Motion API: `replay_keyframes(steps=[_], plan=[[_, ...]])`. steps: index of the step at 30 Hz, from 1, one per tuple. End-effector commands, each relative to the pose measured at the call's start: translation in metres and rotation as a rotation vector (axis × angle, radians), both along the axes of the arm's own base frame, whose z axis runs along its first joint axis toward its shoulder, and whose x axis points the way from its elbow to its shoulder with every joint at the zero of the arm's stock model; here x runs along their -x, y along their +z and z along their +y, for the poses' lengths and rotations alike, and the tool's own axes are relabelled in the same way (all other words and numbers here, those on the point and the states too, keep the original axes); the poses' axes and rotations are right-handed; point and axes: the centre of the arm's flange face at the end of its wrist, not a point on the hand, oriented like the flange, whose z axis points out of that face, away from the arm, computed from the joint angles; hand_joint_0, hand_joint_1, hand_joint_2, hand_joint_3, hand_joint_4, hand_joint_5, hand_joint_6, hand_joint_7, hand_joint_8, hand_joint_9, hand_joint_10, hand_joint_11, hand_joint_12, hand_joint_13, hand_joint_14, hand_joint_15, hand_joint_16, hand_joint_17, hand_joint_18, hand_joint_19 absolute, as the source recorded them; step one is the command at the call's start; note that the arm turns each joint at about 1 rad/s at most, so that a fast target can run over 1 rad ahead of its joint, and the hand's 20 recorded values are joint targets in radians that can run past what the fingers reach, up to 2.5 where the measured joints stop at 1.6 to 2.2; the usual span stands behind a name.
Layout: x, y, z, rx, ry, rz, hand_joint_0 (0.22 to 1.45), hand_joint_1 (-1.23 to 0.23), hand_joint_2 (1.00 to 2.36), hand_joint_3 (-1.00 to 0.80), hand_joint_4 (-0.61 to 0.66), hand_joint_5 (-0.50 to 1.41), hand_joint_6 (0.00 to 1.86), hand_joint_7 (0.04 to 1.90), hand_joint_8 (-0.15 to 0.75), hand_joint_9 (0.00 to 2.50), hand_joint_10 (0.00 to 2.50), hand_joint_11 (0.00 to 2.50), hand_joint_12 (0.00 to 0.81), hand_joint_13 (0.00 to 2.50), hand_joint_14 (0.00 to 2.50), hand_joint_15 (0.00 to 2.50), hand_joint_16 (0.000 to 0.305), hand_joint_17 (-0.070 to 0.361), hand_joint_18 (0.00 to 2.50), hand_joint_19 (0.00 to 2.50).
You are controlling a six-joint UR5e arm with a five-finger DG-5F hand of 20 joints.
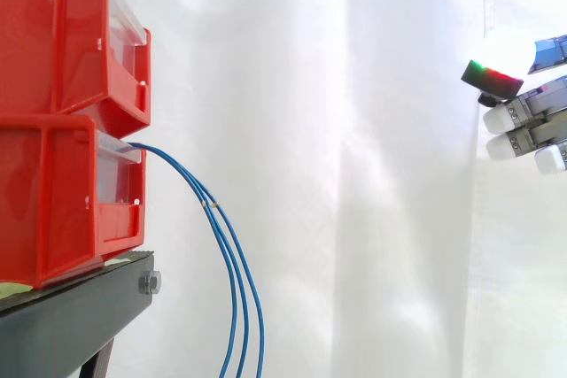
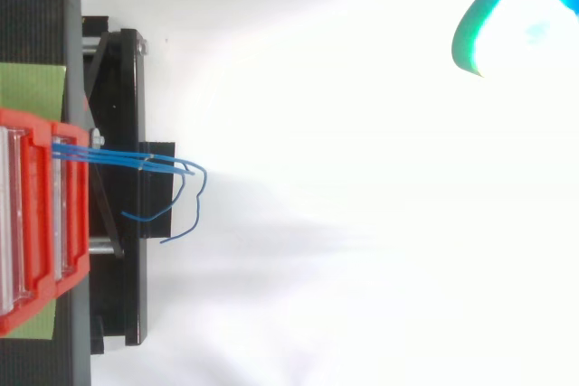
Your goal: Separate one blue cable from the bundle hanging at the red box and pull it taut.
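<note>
White pleated curtain point(image 1: 354, 174), backdrop; two red moulded-plastic bins point(image 1: 53, 130), boxy, glossy, with clear front panels, stacked on a matt black metal stand point(image 1: 71, 325) at the side view's left. Blue cables point(image 1: 232, 254), thin, smooth and round, three strands leaving the lower bin's front lip as one bundle, pinched by a small pale tie point(image 1: 211, 205) just below the lip, then hanging slack in a downward curve, ends loose. Hand point(image 1: 532, 111), at the right edge, well apart from the cables, level with the bins' seam: fingers straight, pointing toward the bins, white pads point(image 1: 500, 118) stacked, nothing held.
</note>
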Motion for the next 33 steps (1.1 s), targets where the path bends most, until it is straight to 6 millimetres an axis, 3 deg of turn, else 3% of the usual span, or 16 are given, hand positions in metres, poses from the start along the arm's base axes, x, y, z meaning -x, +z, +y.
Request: replay_keyframes(steps=[1,18,22,28,29,33], plan=[[0.0,0.001,0.0,0.0,0.0,-0.001,0.57,-0.53,1.0,-0.5,0.23,-0.21,0.5,0.8,0.247,0.49,0.0,0.08,0.273,0.33,0.0,0.0,0.037,0.082,0.36,0.24],[0.0,0.0,0.0,-0.001,-0.002,-0.004,0.57,-0.53,1.0,-0.5,0.24,-0.2,0.5,0.8,0.255,0.53,0.0,0.11,0.264,0.35,0.0,0.0,0.035,0.078,0.36,0.2],[-0.005,-0.009,0.001,0.012,0.004,0.011,0.57,-0.53,1.0,-0.5,0.24,-0.2,0.5,0.8,0.256,0.54,0.0,0.12,0.263,0.35,0.0,0.0,0.034,0.077,0.36,0.2],[-0.025,-0.043,0.005,0.023,-0.002,0.013,0.57,-0.52,1.0,-0.5,0.25,-0.2,0.5,0.8,0.264,0.57,0.0,0.13,0.265,0.37,0.0,0.0,0.033,0.075,0.38,0.2],[-0.036,-0.068,0.005,0.037,-0.024,0.019,0.57,-0.52,1.0,-0.5,0.25,-0.2,0.5,0.8,0.264,0.57,0.0,0.13,0.265,0.37,0.0,0.0,0.033,0.075,0.38,0.2],[-0.052,-0.106,0.006,0.053,-0.046,0.034,0.57,-0.52,1.0,-0.5,0.25,-0.2,0.5,0.8,0.266,0.57,0.0,0.12,0.266,0.38,0.0,0.0,0.033,0.075,0.38,0.2]])
